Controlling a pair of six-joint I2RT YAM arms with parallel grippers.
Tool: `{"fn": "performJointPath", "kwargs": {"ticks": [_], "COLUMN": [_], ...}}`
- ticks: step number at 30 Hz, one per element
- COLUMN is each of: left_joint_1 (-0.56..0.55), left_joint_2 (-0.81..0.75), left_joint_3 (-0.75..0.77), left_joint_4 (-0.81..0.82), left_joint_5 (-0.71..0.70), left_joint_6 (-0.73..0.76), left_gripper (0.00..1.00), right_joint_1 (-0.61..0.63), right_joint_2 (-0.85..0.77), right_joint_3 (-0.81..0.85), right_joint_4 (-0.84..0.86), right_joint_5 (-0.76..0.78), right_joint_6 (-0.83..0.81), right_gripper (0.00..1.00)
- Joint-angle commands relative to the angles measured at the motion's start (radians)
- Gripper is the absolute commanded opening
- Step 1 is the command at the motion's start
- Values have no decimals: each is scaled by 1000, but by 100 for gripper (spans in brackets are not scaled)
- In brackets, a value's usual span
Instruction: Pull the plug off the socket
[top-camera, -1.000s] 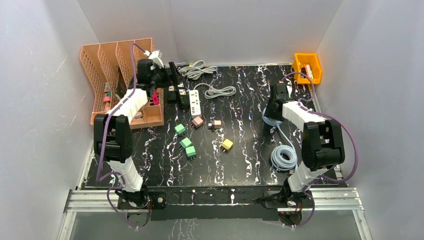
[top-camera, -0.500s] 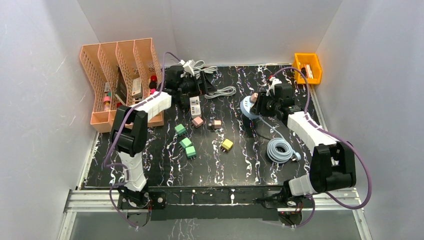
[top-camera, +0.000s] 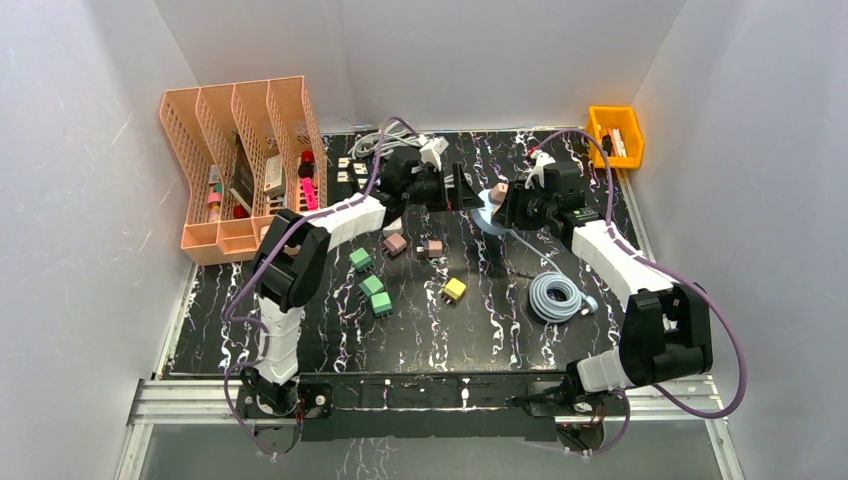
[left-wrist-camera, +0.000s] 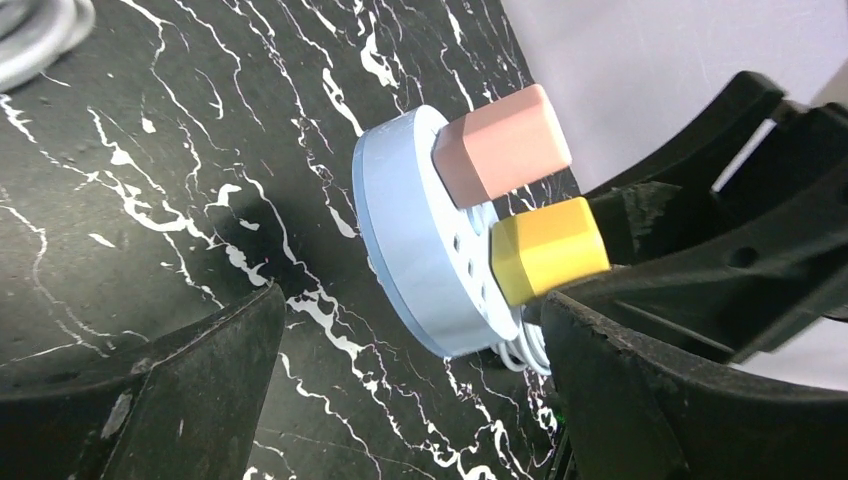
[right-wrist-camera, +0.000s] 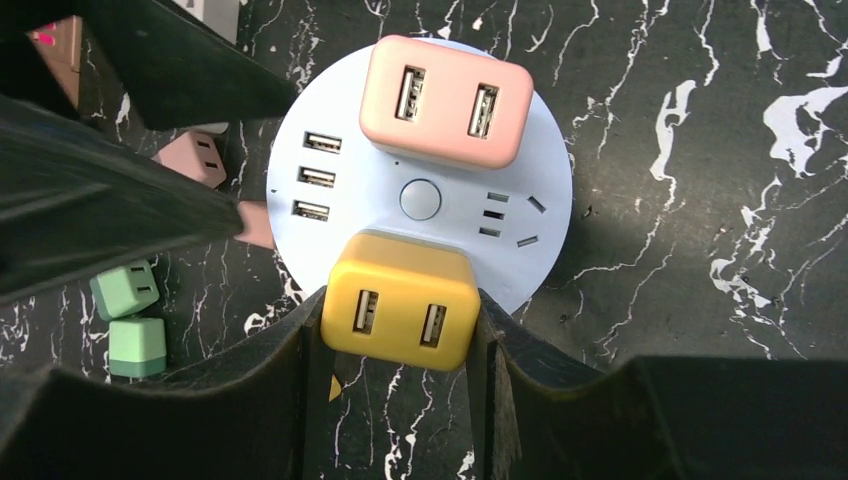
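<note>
While right claw clamps yellow plug in socket | left claw gapes wide

A robot lab test cell, shown by plain white panels boxing in a black marbled table, a cabled left arm and right arm bolted to an aluminium rail, plus a peach file rack and orange bin of props
</note>
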Motion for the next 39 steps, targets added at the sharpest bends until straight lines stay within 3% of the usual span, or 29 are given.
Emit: {"fn": "performJointPath", "kwargs": {"ticks": [1, 5, 6, 7, 8, 9, 10, 15, 28, 32, 39], "left_joint_1": [-32, -64, -70, -74, -76, -76, -76, -62, -35, -18, 19], "left_joint_2": [34, 90, 103, 116, 129, 136, 135, 94, 111, 107, 131], "left_joint_3": [57, 108, 119, 128, 136, 143, 145, 119, 174, 191, 255], "left_joint_4": [15, 23, 25, 35, 46, 49, 30, 18, -68, -53, -28], "left_joint_5": [-18, -26, -23, -15, 0, 1, -29, -166, -277, -259, -205], "left_joint_6": [-5, -35, -47, -59, -70, -78, -85, -25, 79, 63, 18], "left_gripper": [98, 98, 95, 81, 57, 15, 0, 0, 0, 0, 0], "right_joint_1": [18, 35, 40, 43, 44, 43, 44, 44, 45, 59, 213], "right_joint_2": [-60, -79, -85, -90, -97, -102, -108, -161, -238, -243, -327], "right_joint_3": [84, 81, 79, 79, 80, 84, 87, 106, 166, 42, -242], "right_joint_4": [119, 131, 137, 139, 138, 134, 131, 108, 91, 54, 10], "right_joint_5": [-48, -71, -75, -76, -76, -75, -75, -85, -224, -249, -58], "right_joint_6": [12, 30, 30, 31, 29, 28, 24, 9, 21, 34, 72], "right_gripper": [0, 0, 0, 0, 0, 0, 0, 0, 0, 0, 0]}}
